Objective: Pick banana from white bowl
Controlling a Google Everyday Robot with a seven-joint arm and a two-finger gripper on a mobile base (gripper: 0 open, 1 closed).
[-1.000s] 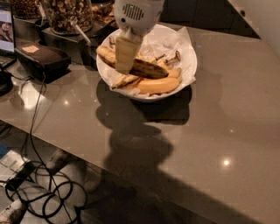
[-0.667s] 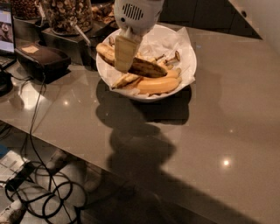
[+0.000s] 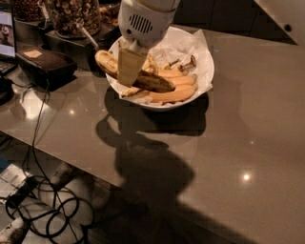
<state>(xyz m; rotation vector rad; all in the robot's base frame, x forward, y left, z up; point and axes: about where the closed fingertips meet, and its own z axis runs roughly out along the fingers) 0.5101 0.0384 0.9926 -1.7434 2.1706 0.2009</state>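
The white bowl (image 3: 202,57), lined with crumpled white paper, stands at the back middle of the grey table. Several bananas lie in it. The brown-mottled banana (image 3: 152,82) lies slanted across the bowl, its left end reaching over the left rim. Three cleaner orange-yellow bananas (image 3: 174,94) lie under and in front of it. My gripper (image 3: 128,66) comes down from the white wrist at the top onto the left half of the mottled banana. One tan finger (image 3: 127,64) is in front of the banana, the other is hidden behind it. The gripper is shut on the banana.
Glass jars of nuts (image 3: 71,14) stand at the back left on a dark tray. A black box (image 3: 45,64) and a laptop screen (image 3: 5,28) are at the left. The table's front-left edge (image 3: 71,159) drops to a floor with cables (image 3: 52,214).
The gripper has shifted a little left with the mottled banana. The banana's left end now reaches over the bowl's left rim.
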